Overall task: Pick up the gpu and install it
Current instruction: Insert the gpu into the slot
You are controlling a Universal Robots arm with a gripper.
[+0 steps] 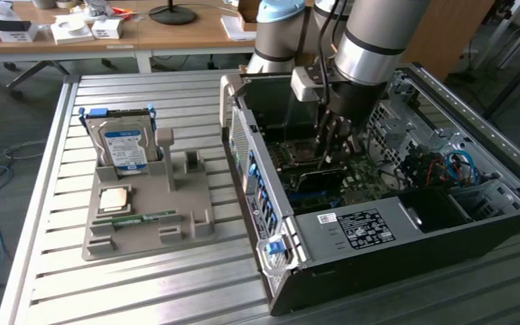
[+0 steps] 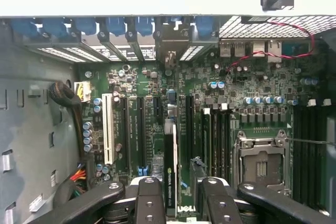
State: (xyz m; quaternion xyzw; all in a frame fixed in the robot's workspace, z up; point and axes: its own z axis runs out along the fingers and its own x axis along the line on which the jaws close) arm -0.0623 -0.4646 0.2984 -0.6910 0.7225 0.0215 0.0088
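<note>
Fingers (image 2: 179, 195) partly closed, around the graphics card (image 2: 170, 174) but not gripping it, the card upright in its motherboard (image 2: 210, 103) slot inside the open computer case (image 1: 351, 233); hard drive (image 1: 124, 145) standing in the grey holder (image 1: 152, 217) at nine o'clock on the tabletop (image 1: 152, 291)

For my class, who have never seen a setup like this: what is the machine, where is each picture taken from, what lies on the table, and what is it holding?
The machine is a robot arm reaching down into an open computer case on a slatted metal table. One picture comes from a camera standing off the arm; the other from a camera on its wrist, looking down at the motherboard. Beside the case, a grey holder tray carries a hard drive, a processor chip and a memory strip. The gripper is holding nothing; its fingers are part open around the gpu, which stands in its motherboard slot.
</note>
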